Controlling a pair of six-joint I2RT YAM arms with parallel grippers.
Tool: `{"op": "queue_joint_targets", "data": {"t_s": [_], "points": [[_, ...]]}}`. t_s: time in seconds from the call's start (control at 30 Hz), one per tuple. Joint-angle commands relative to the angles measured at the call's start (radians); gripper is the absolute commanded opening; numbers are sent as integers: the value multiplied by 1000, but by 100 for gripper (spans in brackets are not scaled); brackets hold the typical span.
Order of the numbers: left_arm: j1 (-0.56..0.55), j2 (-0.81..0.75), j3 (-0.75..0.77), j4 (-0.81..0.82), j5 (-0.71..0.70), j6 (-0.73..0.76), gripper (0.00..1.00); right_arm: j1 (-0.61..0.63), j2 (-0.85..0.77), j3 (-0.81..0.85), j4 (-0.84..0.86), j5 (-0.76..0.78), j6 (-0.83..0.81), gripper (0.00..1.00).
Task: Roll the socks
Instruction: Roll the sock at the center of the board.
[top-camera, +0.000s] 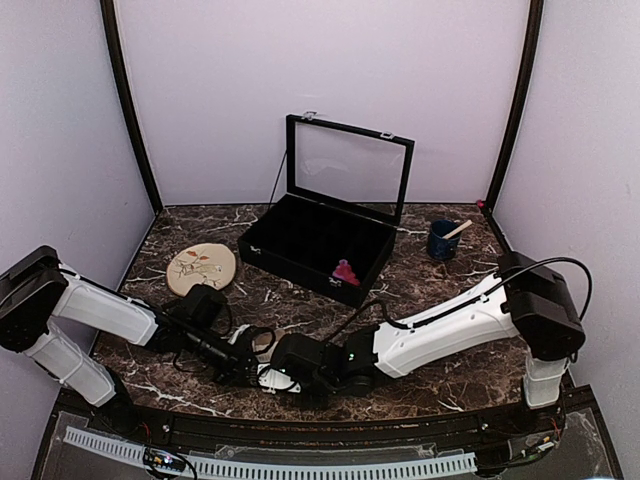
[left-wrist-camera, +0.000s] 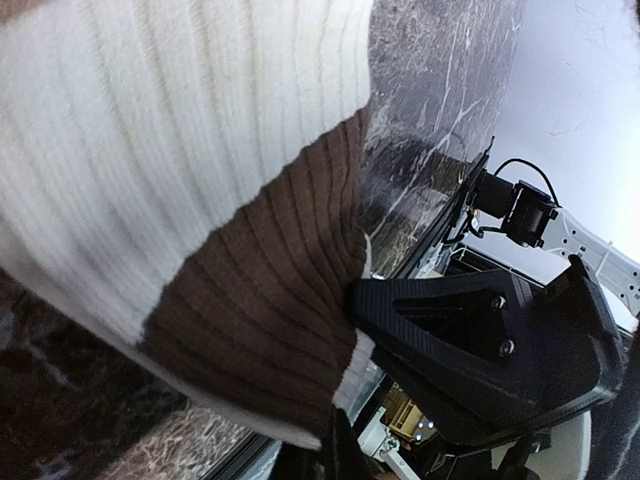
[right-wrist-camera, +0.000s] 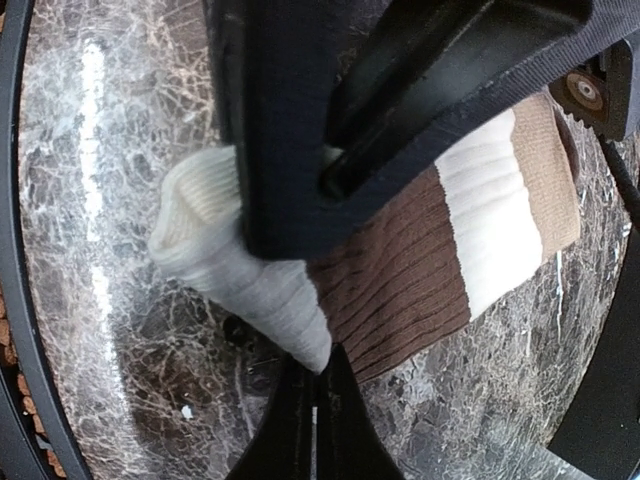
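Two claws are closed tight on one cream-beige sock: the right gripper pinches its folded cream edge, and the left gripper nips it beside the brown band. The sock lies on the marble table near the front edge. The pink sock sits in the black case beyond.

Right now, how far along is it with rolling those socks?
Done, apparently: the pink sock lies bunched in the box. In hand: the left claw and right claw both pinch the cream sock, only one end curled over. To do: rolling the rest; its brown band lies flat.
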Motion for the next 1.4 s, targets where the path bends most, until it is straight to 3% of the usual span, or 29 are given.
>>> {"op": "queue_joint_targets", "data": {"t_s": [0.0, 0.07, 0.2, 0.3, 0.43, 0.8, 0.97, 1.13, 1.37], "points": [[10, -16, -15, -17, 24, 24, 0, -18, 3, 10, 28, 5, 1, 0], [13, -23, -6, -55, 7, 46, 2, -25, -2, 15, 16, -10, 4, 0], [16, -51, 44, -173, -63, 112, 35, -39, -13, 33, -26, -55, 19, 0], [19, -79, 78, -261, -132, 157, 49, -48, -11, 59, -77, -92, 32, 0], [23, -123, 87, -276, -181, 170, 54, -53, -9, 85, -145, -103, 57, 0], [25, -141, 83, -270, -254, 197, 53, -54, -83, 13, -246, -66, 254, 0], [26, -62, 119, -282, -252, 241, 44, -39, -101, 19, -278, -99, 355, 0], [26, -7, 160, -290, -254, 287, 28, -28, -49, 127, -335, -182, 394, 0], [26, -118, 115, -317, -336, 294, 28, -59, 65, 319, -456, -321, 336, 0]]}}
